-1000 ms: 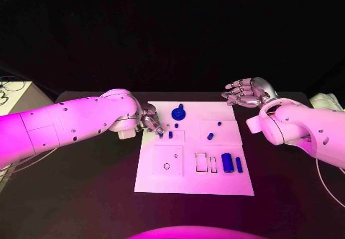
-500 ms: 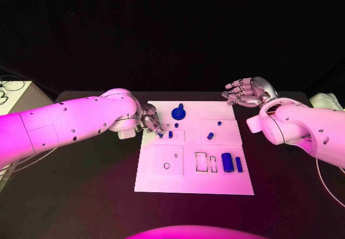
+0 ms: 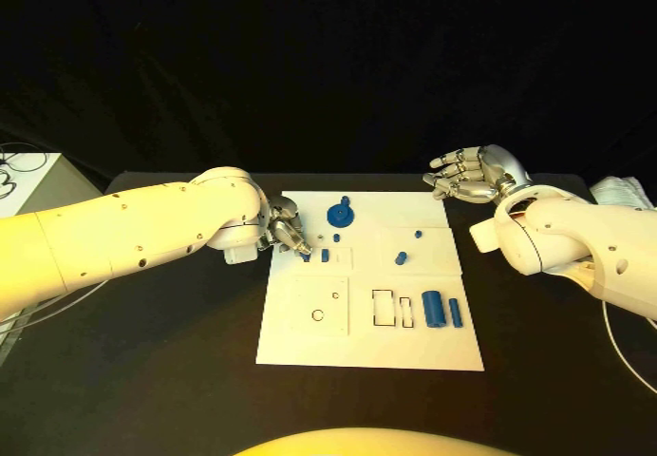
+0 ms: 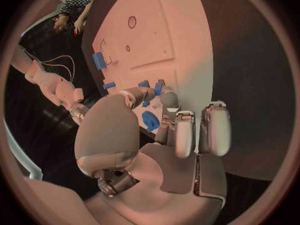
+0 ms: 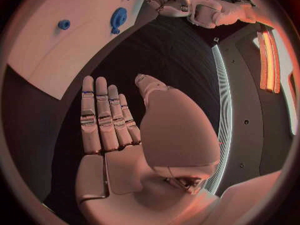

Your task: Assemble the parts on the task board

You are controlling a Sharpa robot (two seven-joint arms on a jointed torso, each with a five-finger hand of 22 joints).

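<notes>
Nothing has visibly moved since the earlier frames: the left robot hand (image 3: 285, 231) still pinches a small blue plastic peg (image 3: 304, 256) at the left edge of the white flat task board (image 3: 369, 351) on the black bench (image 3: 164, 380). The right robot hand (image 3: 468, 175) hovers empty, fingers apart, beyond the board's far right corner. The peg looks light, rigid and slippery, best held by its sides.

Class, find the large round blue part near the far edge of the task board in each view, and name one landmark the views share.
Head view: round blue part, near the board's far edge.
Left wrist view, just beyond the left hand.
Right wrist view, beyond the right hand.
Shared landmark: the white task board.
</notes>
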